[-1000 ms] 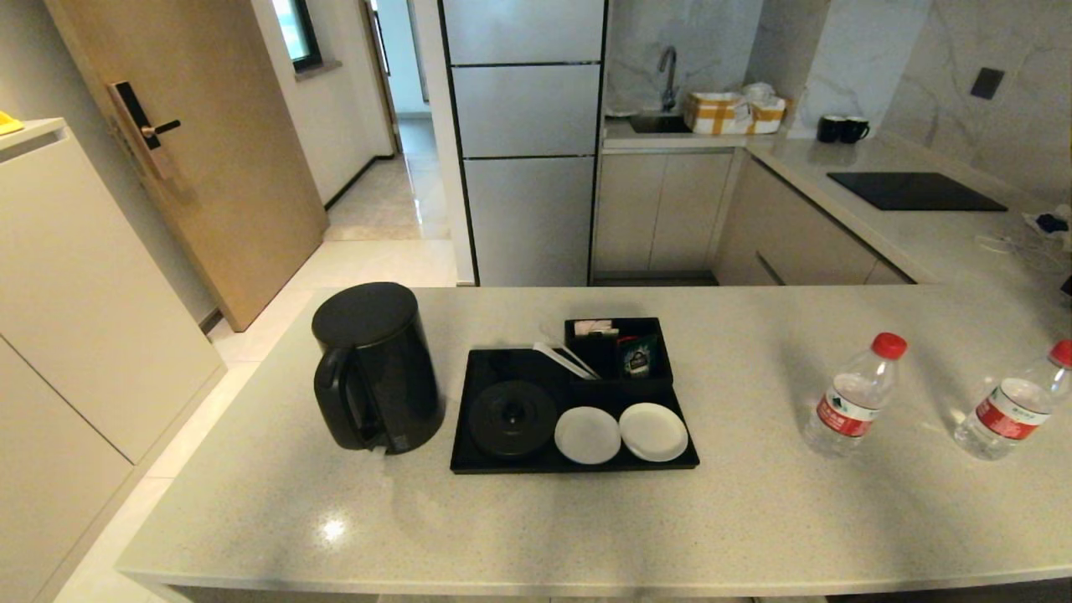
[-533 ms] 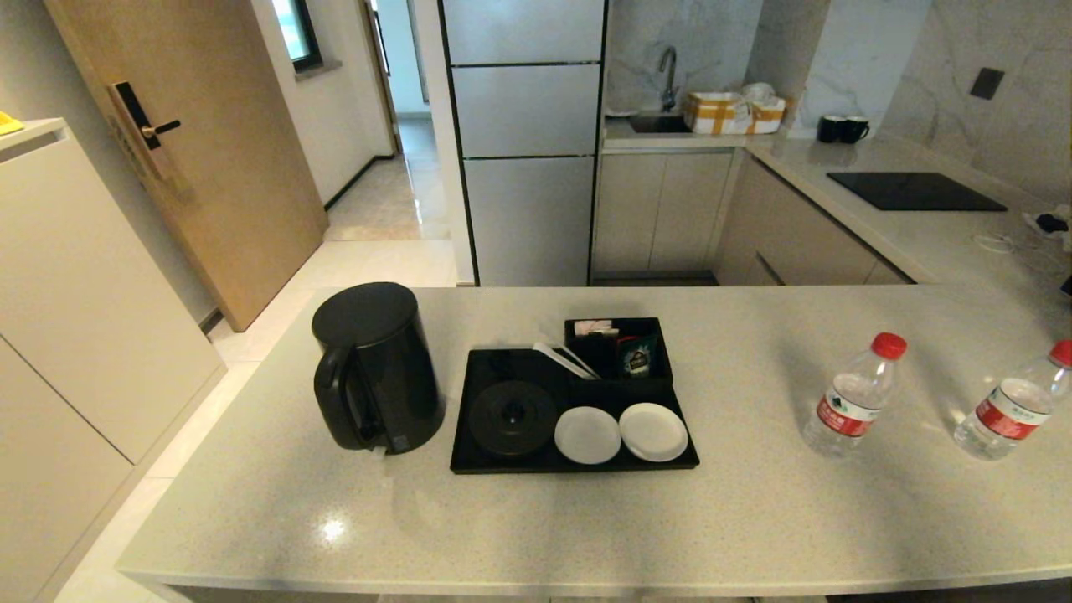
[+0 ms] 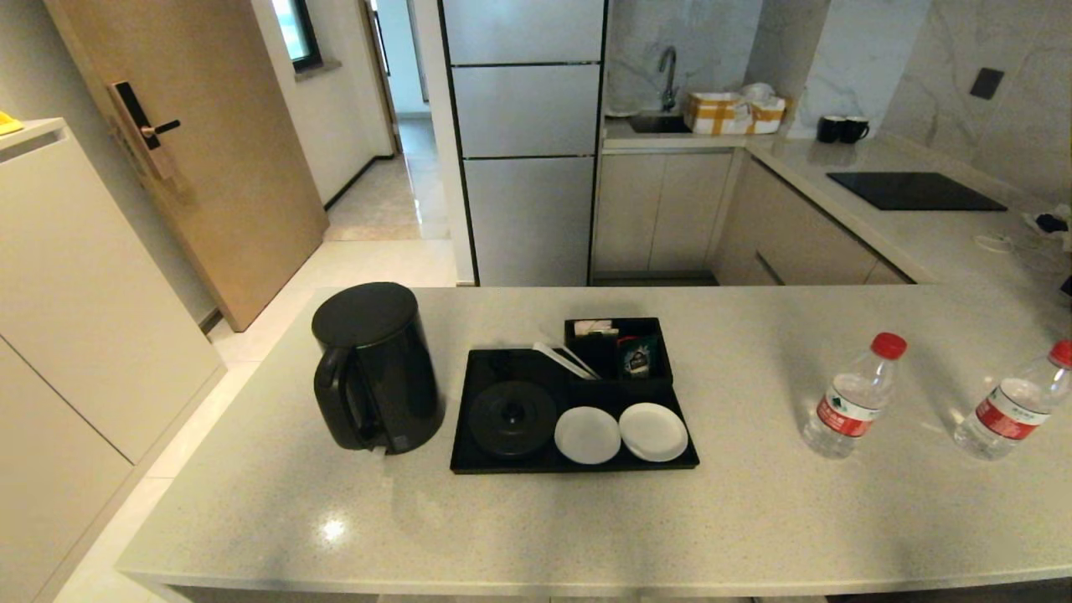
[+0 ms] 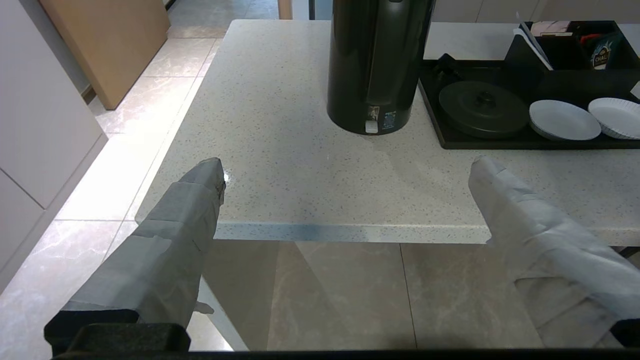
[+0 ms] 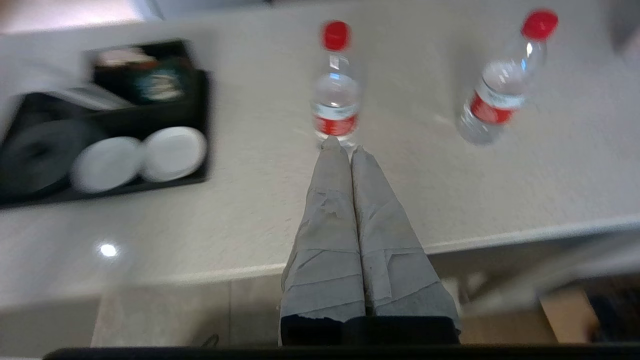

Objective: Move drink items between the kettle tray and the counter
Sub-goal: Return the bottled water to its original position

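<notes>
Two clear water bottles with red caps stand on the speckled counter (image 3: pixel 754 519) at the right: the nearer bottle (image 3: pixel 852 396) and a second bottle (image 3: pixel 1012 405) close to the right edge of the head view. The glossy black kettle tray (image 3: pixel 578 461) sits mid-counter and holds no bottle. In the right wrist view my right gripper (image 5: pixel 346 148) is shut with nothing in it, out in front of the counter's front edge and in line with the nearer bottle (image 5: pixel 336 100). My left gripper (image 4: pixel 345 167) is open and empty, parked before the counter edge near the kettle (image 4: pixel 377 60).
The black kettle (image 3: pixel 375 368) stands on the counter left of the tray. On the tray are a round kettle base (image 3: pixel 512 418), two white saucers (image 3: pixel 620 433) and a compartment box (image 3: pixel 620 347) with sachets. A cooktop (image 3: pixel 913 191) lies at the far right.
Nothing has moved in the head view; bottles, tray and kettle stay where they were, and neither arm has come into that view.
</notes>
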